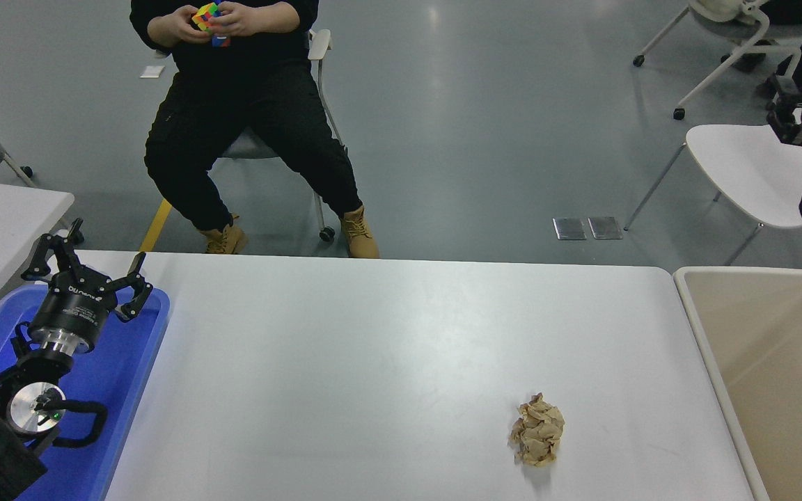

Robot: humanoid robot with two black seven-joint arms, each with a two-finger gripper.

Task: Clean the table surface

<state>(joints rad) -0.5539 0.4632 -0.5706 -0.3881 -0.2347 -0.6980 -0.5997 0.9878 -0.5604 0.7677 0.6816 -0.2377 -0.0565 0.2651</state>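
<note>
The wide, plain white matte rectangular desk surface [345, 362] fills the middle of the head view, its long axis running left to right and its near edge cut off at the bottom. One crumpled brown paper wad [537, 430] lies on it, toward the near right, well apart from everything else. Just beside the desk's right end stands a beige open plastic bin [704, 334], and at its left end sits a blue plastic tray [143, 355].

The step in hand looks like the approach: nothing has been grasped yet. The right tool [787, 115] is high at the far right edge, above a white chair [756, 174], well away from the wad; whether it is spread or closed I cannot tell, and no object is seen in it. The left tool [84, 275] hangs over the blue tray with its fingers spread and nothing between them.

The next move probably calls for the right arm to swing down and leftward over the wad, pinch it from above, then carry it right to the bin.
</note>
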